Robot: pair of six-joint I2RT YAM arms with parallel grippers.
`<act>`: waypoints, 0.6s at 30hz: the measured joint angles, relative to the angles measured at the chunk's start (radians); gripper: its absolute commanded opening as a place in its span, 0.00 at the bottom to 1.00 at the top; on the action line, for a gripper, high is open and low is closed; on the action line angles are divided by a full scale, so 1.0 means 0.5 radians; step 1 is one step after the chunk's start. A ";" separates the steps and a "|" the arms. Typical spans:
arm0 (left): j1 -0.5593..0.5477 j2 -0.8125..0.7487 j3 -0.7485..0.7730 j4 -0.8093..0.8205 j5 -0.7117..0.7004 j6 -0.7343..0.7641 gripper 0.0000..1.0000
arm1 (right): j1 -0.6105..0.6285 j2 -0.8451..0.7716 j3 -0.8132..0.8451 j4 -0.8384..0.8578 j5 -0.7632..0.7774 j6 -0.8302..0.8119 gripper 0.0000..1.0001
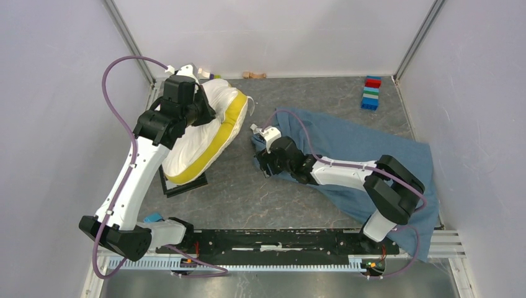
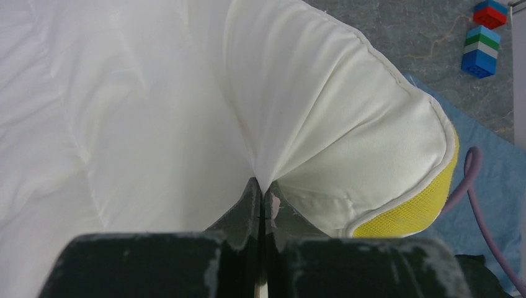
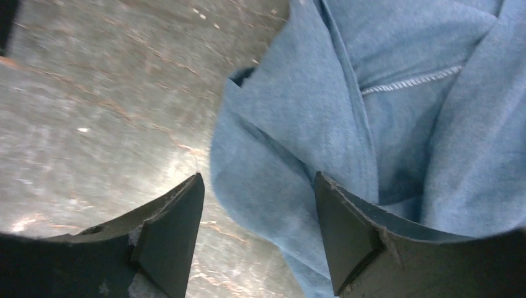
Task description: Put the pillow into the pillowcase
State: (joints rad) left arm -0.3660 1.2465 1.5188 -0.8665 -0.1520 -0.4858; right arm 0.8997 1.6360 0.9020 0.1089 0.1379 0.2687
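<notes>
So on the grey tabletop the biggest thing is the pillowcase. It's sprawled flat and wrinkly from the middle out toward 3 to 4 o'clock, and one corner hangs off the near edge. The pillow sits close beside it at around 10 o'clock, with its yellow band facing the pillowcase. Nothing's inside anything yet.

The left pincer is pressed together on a pleat of the pillow's white cover, so it's got a solid pinch. The right pincer is spread wide, straddling a folded edge at the 9 o'clock end of the pillowcase without gripping it.

Looks to me like the grab-the-opening step. Next, the right one probably needs to close on a single layer of that hem, not both, and lift the mouth open so the pillow can be dragged in.

There's a little stack of blocks at 1 o'clock, out of the way.
</notes>
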 measured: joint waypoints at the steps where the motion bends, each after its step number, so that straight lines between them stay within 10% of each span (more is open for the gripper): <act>1: 0.000 0.000 0.000 0.000 -0.001 0.000 0.02 | 0.005 0.021 -0.001 -0.027 0.026 -0.032 0.51; 8: 0.000 0.000 0.000 0.000 -0.002 0.001 0.02 | 0.141 0.032 -0.001 -0.185 0.161 -0.141 0.03; 18: -0.015 0.003 -0.002 -0.002 0.075 0.001 0.02 | 0.523 -0.424 -0.321 -0.188 -0.039 0.025 0.00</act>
State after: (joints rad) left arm -0.3737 1.2480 1.5181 -0.8677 -0.1146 -0.4854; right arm 1.1614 1.4239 0.7414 0.0147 0.1184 0.2813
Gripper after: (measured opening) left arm 0.044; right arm 0.009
